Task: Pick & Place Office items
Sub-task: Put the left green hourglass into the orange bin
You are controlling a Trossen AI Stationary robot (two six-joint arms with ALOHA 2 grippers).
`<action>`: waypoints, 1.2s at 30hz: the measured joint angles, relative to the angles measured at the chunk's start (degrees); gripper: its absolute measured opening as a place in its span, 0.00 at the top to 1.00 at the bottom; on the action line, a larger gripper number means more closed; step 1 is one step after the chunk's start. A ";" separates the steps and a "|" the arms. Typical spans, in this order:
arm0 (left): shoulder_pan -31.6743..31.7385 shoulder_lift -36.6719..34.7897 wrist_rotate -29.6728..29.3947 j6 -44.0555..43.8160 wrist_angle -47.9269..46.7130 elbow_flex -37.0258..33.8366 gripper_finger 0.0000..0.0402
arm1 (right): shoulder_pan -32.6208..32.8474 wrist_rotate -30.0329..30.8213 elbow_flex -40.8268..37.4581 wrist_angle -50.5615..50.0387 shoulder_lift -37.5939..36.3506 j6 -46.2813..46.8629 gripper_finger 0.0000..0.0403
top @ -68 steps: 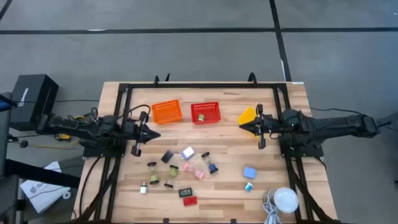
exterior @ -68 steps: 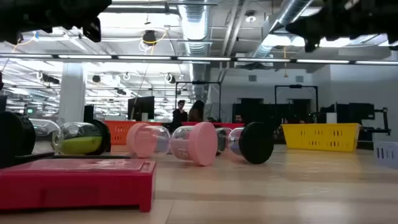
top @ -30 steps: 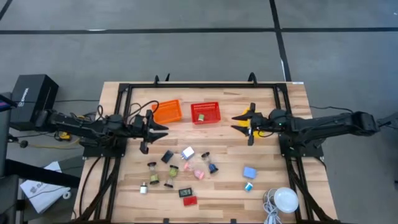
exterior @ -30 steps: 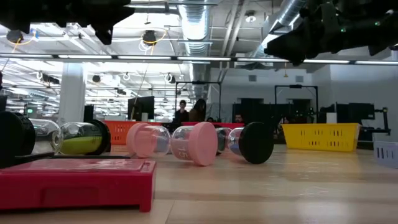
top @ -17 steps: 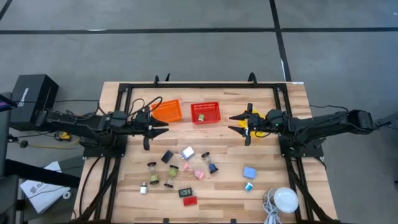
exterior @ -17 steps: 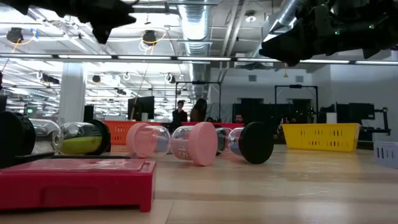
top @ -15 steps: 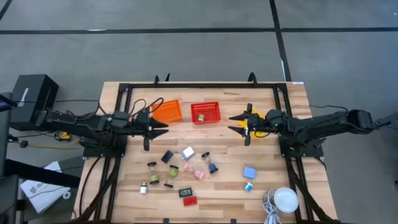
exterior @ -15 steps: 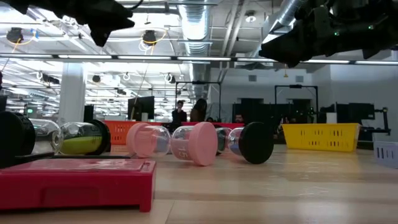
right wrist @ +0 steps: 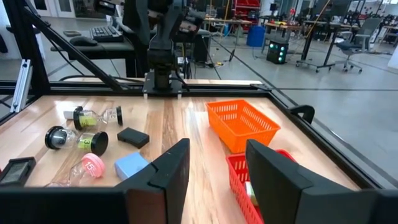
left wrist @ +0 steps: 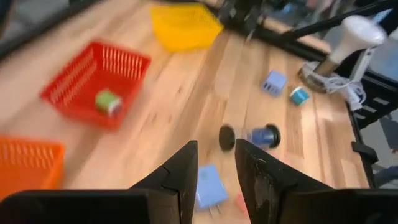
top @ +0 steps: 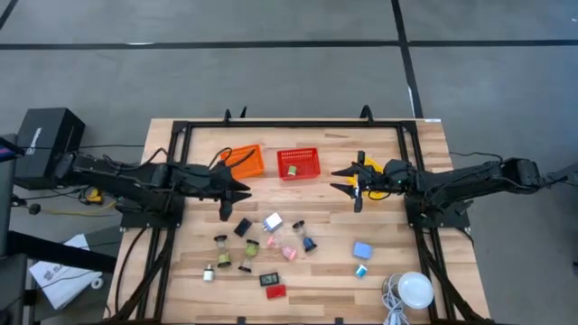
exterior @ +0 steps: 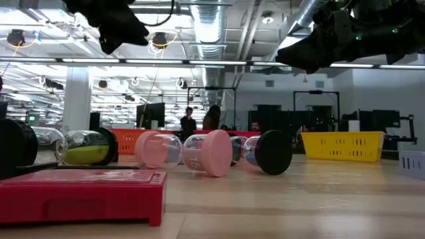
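Observation:
The office items (top: 271,248) lie scattered on the near middle of the table: clear cylinders with dark, pink and green ends, blue and white blocks, a black box, a black digital timer, and a flat red rectangle (exterior: 83,192) nearest the edge. My left gripper (top: 242,191) hangs open above the table between the orange basket (top: 244,161) and the items. Its wrist view looks down on a blue block (left wrist: 209,185) and a dark-capped cylinder (left wrist: 249,135). My right gripper (top: 341,179) is open and raised in front of the yellow basket (top: 361,167), right of the red basket (top: 298,163).
One small green item (left wrist: 107,101) lies in the red basket. A white dome with a cable (top: 415,289) stands at the near right corner. A black frame (top: 298,126) runs along the far side and both arm bases. People stand far off in the room (exterior: 199,119).
My left gripper has moved toward the table's right. My right gripper has edged slightly toward the left. No item has moved.

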 joint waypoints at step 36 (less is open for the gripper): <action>-8.36 16.65 27.09 -68.85 -32.11 1.74 0.58 | 0.04 0.00 0.07 -3.17 0.00 0.00 0.56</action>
